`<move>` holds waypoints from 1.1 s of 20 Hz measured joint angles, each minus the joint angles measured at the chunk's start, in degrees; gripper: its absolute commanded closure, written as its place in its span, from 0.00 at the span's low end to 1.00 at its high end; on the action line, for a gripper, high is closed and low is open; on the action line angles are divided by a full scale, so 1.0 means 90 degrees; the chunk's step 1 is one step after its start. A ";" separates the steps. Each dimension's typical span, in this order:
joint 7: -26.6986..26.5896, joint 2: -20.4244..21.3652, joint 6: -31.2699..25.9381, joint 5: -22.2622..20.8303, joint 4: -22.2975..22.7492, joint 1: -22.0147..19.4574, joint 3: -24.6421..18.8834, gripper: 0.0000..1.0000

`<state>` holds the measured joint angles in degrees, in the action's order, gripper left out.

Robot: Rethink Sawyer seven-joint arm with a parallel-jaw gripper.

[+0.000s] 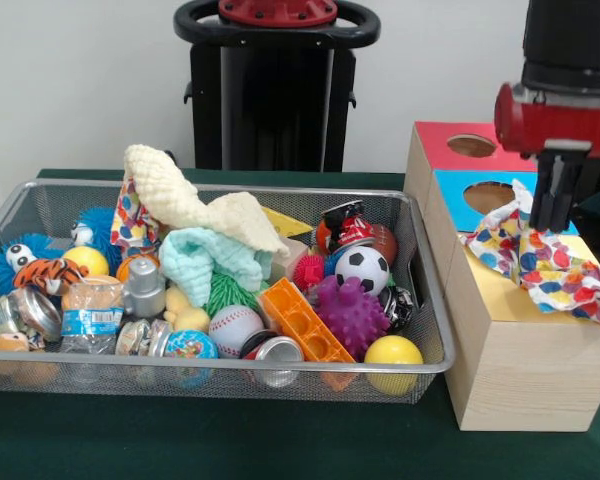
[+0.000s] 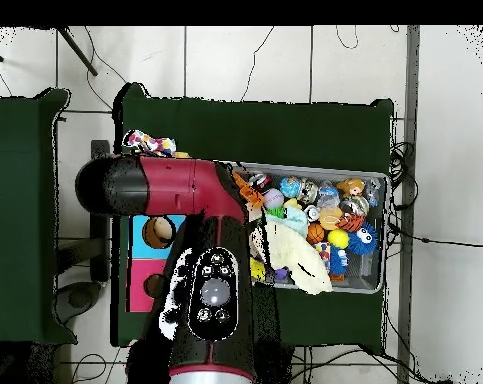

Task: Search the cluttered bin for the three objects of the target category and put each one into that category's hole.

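Gripper [image 1: 555, 222] pinched shut on limp, light spotted cloth [image 1: 550, 268] draped over yellow-faced box [image 1: 520, 370] right of the wire bin [image 1: 420, 368]; soft fabric, best pinched at a bunched fold.

A plain off-white wall [image 1: 80, 80] fills the back of the front view, evenly lit with no strong shadows. The table [image 1: 220, 440] wears a dark green cloth, running from 9 o'clock to 3 o'clock across the bottom of that view. From overhead, the floor [image 2: 275, 60] is pale tile with dark grout lines, and thin black cables [image 2: 405, 190] trail over it at 3 o'clock and along 12 o'clock. A second green-covered table [image 2: 20, 215] stands at 9 o'clock, just beside the main one.
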<state>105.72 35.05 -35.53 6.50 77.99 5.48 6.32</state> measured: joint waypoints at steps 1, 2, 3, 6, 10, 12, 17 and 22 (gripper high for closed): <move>0.0000 0.0088 0.0000 -0.0001 0.0000 -0.0033 0.0000 1.00; 0.0000 0.0117 0.0000 0.0000 -0.0001 -0.0048 0.0000 1.00; 0.0000 0.0133 0.0000 -0.0001 -0.0002 -0.0061 0.0000 1.00; 0.0000 0.0157 0.0000 -0.0001 -0.0005 -0.0115 0.0001 1.00; -0.0001 0.0067 -0.0001 -0.0004 -0.0077 -0.0185 0.0000 1.00; -0.0001 0.0010 -0.0001 -0.0004 -0.0131 -0.0201 0.0000 1.00; -0.0001 -0.0233 0.0000 -0.0004 -0.0372 -0.0221 0.0001 1.00; -0.0001 -0.0457 -0.0001 -0.0004 -0.0671 -0.0154 0.0042 1.00</move>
<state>105.71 30.94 -35.54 6.47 71.95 4.09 6.70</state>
